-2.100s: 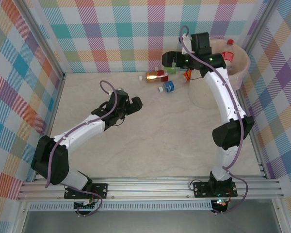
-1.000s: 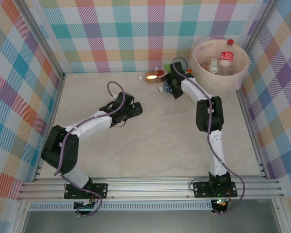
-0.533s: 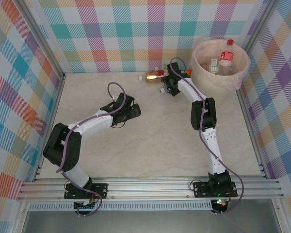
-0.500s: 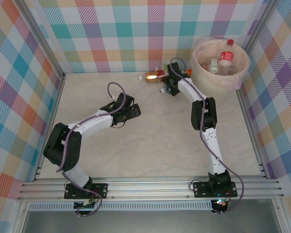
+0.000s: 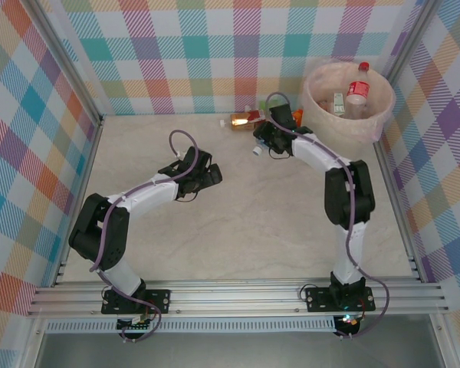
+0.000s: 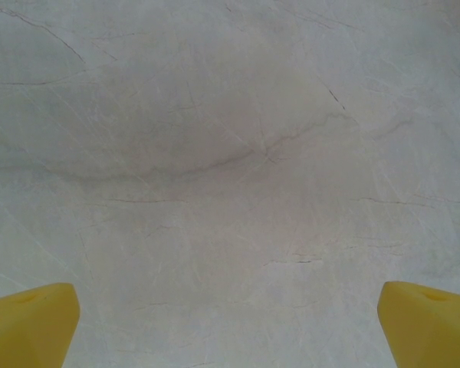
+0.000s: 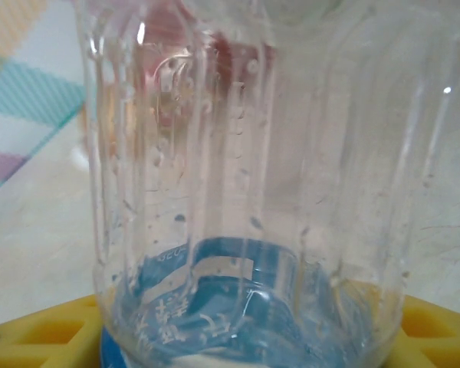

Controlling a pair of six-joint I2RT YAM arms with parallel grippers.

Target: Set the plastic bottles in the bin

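A clear plastic bottle (image 7: 245,153) with a blue label stands between my right gripper's (image 7: 245,341) yellow fingers (image 7: 38,337), which press its sides. From above, this right gripper (image 5: 265,139) sits low at the back of the table, with the bottle's white cap (image 5: 255,149) poking out left. An orange-liquid bottle (image 5: 244,119) lies behind it by the wall. The cream-pink bin (image 5: 372,115) at the back right holds a red-capped bottle (image 5: 358,86) and others. My left gripper (image 5: 209,175) is open over bare table, its fingertips (image 6: 31,322) wide apart.
An orange-capped item (image 5: 296,116) lies between the right gripper and the bin. Checked walls close in the back and sides. The marbled tabletop (image 5: 238,230) stretches between the arms. The left wrist view looks down at the bare tabletop (image 6: 230,153).
The right arm came away from above the bin and went down to the blue-label bottle. In the last half second its elbow swung right. The left gripper came down earlier.
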